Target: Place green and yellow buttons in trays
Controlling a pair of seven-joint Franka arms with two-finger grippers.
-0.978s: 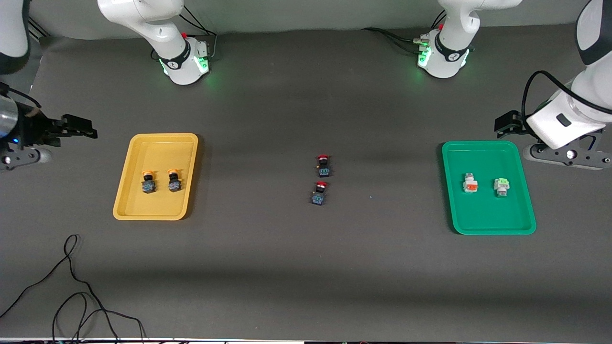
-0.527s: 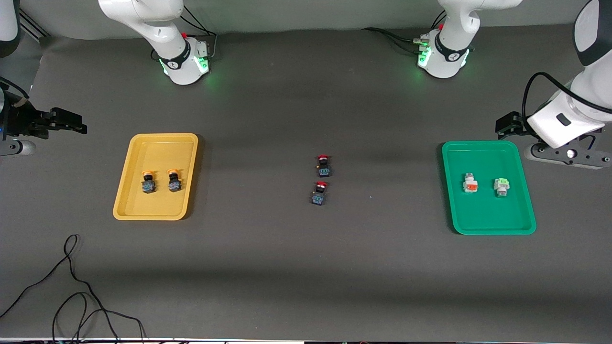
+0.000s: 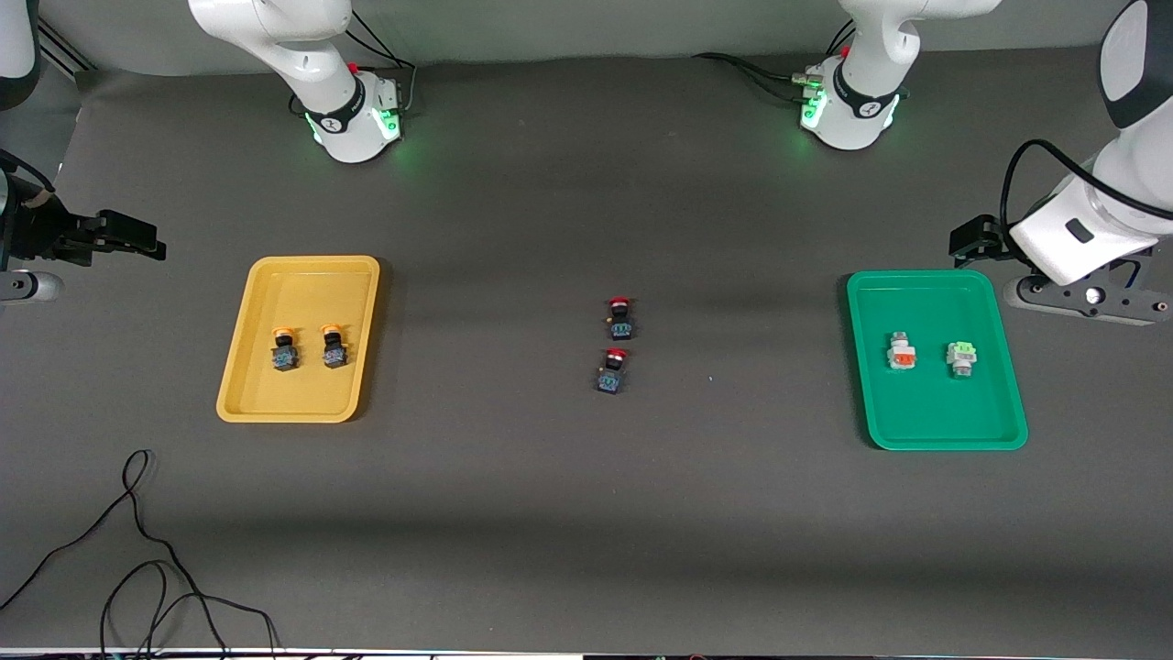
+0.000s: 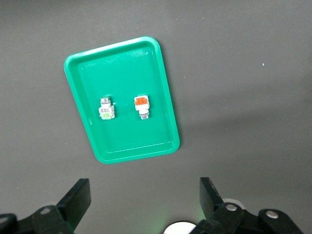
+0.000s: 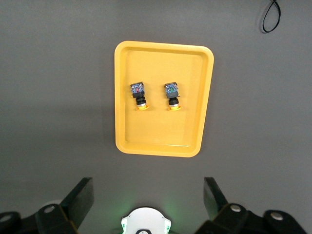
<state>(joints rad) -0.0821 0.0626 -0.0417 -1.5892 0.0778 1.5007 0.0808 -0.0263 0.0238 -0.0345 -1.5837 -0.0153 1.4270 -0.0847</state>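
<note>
The right gripper [image 3: 137, 240] hangs in the air at the right arm's end of the table, over bare cloth just outside the yellow tray [image 3: 240, 367], and its fingers [image 5: 80, 197] are spread wide apart with nothing between them. Below and toward the table's middle from that gripper, the yellow tray holds the two yellow buttons [image 3: 285, 349] side by side, close together but not touching, each lying on its side with its round yellow-orange cap [image 5: 142, 107] pointing toward the robots' bases. A loose black cable [image 3: 137, 550] curls on the cloth nearer to the front camera than this tray. Midway between the two grippers, well apart from both, two red-capped switches [image 3: 621, 318] lie on the bare cloth, one just nearer to the front camera than its neighbour. Toward the left arm's end, the green tray [image 3: 916, 435] holds the two white buttons, the orange-red-faced one [image 3: 902, 351] toward the table's middle and the green-faced one [image 3: 960, 357] beside it, apart from each other. The left gripper [image 4: 144, 200] is raised over the cloth next to this tray's edge at the left arm's end, its fingers [image 4: 77, 197] also held wide apart and empty, with the green tray and both white buttons lying below it.
</note>
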